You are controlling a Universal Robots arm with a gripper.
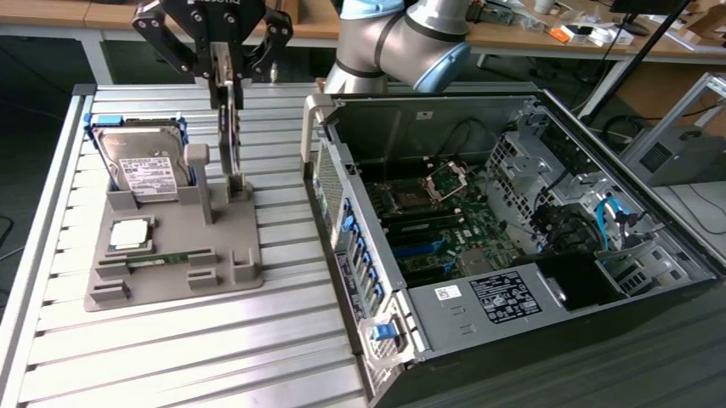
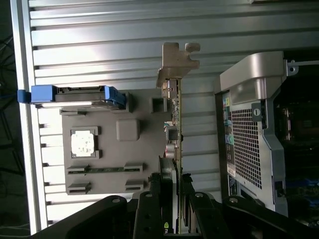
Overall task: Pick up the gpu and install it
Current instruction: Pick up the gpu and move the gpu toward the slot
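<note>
Gripper: black metal fingers of the gripper [image 1: 227, 75] stand close together, closed from both sides on the upper edge of the gpu [image 1: 231, 127].
Gpu position: upright and edge-on, a thin flat strip held in the air, clear of the fixture plate [image 1: 170, 285].
Gpu, wrist view: the gpu [image 2: 174, 124] runs as a narrow tan line with small parts along it. One end carries its metal bracket and the other end sits between the gripper [image 2: 169, 199] fingers.
Fixture plate: matte grey, flat, moulded with low blocks and pockets [image 2: 107, 144].
Hard drive: silver box with a white label [image 1: 142, 161], propped in blue side rails to the exterior view's left of the gpu.
Processor: square silver chip [image 1: 131, 231] flat in its pocket.
Memory stick: narrow green strip [image 1: 170, 257] between two grey clips.
Table: ribbed aluminium slats [image 1: 204, 348].
Computer case: open grey steel box [image 1: 323, 127] to the exterior view's right, with a perforated rear grille [image 2: 249, 149].
Motherboard: green board [image 1: 431, 229] on the case floor.
</note>
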